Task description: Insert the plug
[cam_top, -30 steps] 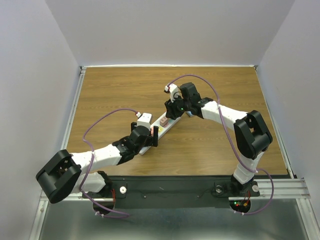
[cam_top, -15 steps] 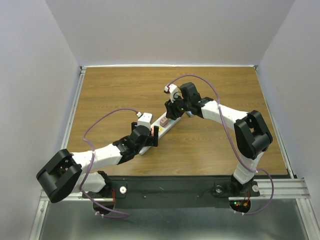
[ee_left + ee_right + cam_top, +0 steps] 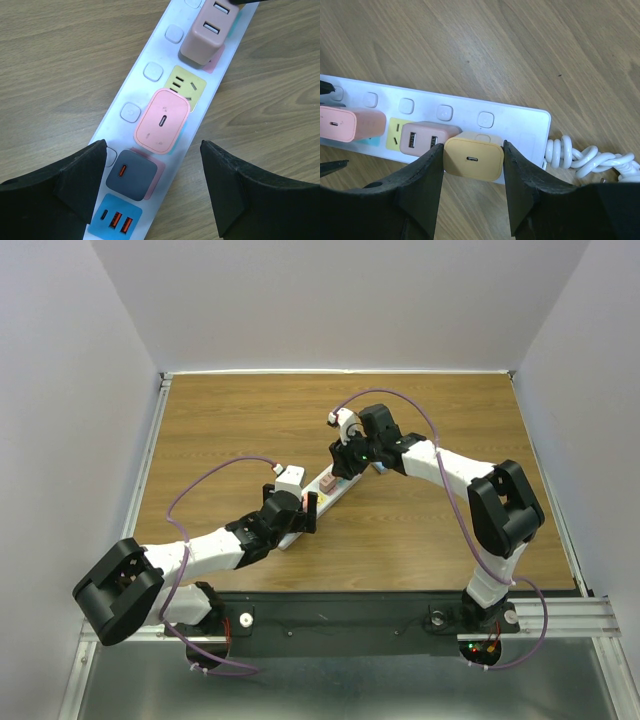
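A white power strip (image 3: 322,496) lies slantwise on the wooden table. My right gripper (image 3: 472,162) is shut on a yellow-orange plug (image 3: 473,158) and holds it over the strip's end socket nearest the coiled white cord (image 3: 580,156). Whether its prongs are in the socket is hidden. A brown-pink two-port plug (image 3: 422,139) sits in the socket beside it. My left gripper (image 3: 152,187) is open and straddles the strip's other end, over a dark grey plug (image 3: 132,175) and a light pink plug (image 3: 162,121). A blue USB panel (image 3: 115,219) lies at that end.
One yellow socket (image 3: 188,86) on the strip shows bare between the light pink plug and the brown-pink plug (image 3: 207,32). Round white switch buttons (image 3: 152,71) run along one edge of the strip. Grey walls enclose the table on three sides.
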Controlling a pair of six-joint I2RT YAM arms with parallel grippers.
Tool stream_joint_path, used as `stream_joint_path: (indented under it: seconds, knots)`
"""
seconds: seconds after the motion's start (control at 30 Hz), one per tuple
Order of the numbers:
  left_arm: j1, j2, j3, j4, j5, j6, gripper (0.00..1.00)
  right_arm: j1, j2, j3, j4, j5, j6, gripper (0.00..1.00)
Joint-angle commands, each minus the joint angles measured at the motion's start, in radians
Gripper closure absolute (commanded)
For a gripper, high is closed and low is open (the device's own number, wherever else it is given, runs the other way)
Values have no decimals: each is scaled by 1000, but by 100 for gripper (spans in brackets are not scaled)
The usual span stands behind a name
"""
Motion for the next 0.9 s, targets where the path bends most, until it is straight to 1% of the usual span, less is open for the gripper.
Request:
stream_joint_path:
  seconds: [0.0, 0.3, 0.4, 0.47, 0.77, 0.87]
  knots:
    - [5, -1, 44, 18, -2, 14, 13, 8, 55, -19, -68, -25, 4, 100]
    - [3, 2, 44, 16, 1, 14, 14, 13, 74, -50, -60, -20, 27, 100]
    - [5, -1, 44, 16, 1, 14, 14, 13, 65, -62, -63, 9, 34, 100]
    - [5, -3, 42, 16, 2, 14, 14, 14, 59, -87, -63, 33, 44, 100]
    - [3, -5, 44, 13, 2, 14, 14, 14, 20, -190, -60, 55, 90, 100]
    - [3, -3, 44, 15, -1, 16, 14, 13, 32, -207, -61, 61, 97, 100]
